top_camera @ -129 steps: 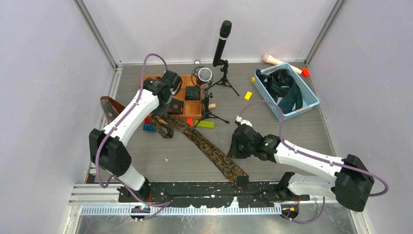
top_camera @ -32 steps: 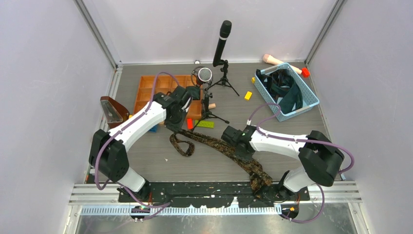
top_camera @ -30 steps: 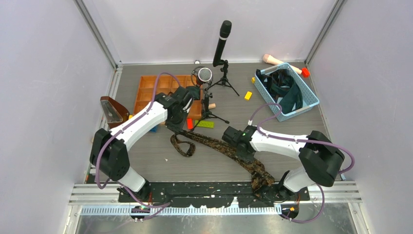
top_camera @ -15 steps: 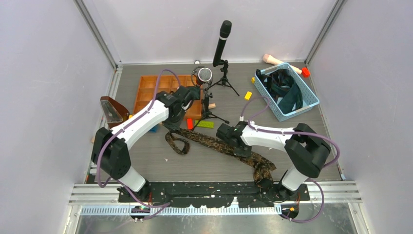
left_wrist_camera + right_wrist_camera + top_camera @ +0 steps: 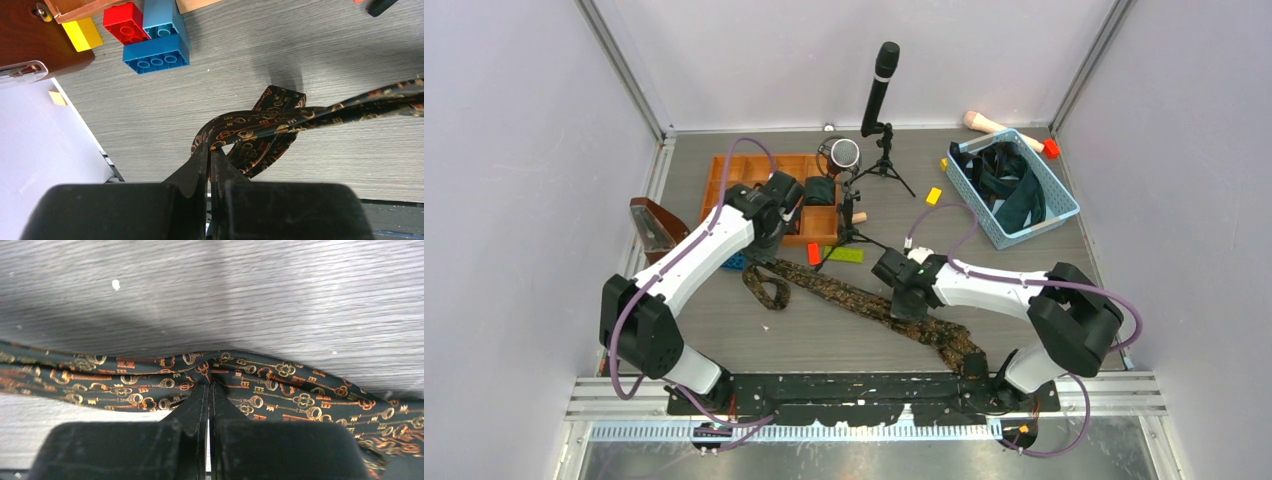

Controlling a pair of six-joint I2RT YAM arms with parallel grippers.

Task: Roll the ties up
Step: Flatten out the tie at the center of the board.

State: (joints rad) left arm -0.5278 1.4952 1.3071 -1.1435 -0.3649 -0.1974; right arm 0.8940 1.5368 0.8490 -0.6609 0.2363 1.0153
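Evidently each end effector (image 5: pixel 209 150) (image 5: pixel 208 386) pinches the tie (image 5: pixel 839 295).

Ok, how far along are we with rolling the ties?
Done: two dark coils sit in the wooden tray. In hand: the key-patterned tie lies stretched across the table, unrolled, looped only at one end. The left jaws pinch that loop and the right jaws pinch its middle. Left: roll it, then the dark ties heaped in the blue basket.

Your grey tabletop (image 5: pixel 724 325) carries a key-patterned tie (image 5: pixel 839 295), wooden tray (image 5: pixel 724 175), blue basket (image 5: pixel 1039 228), toy bricks (image 5: pixel 846 255) and microphone tripods (image 5: pixel 884 165).
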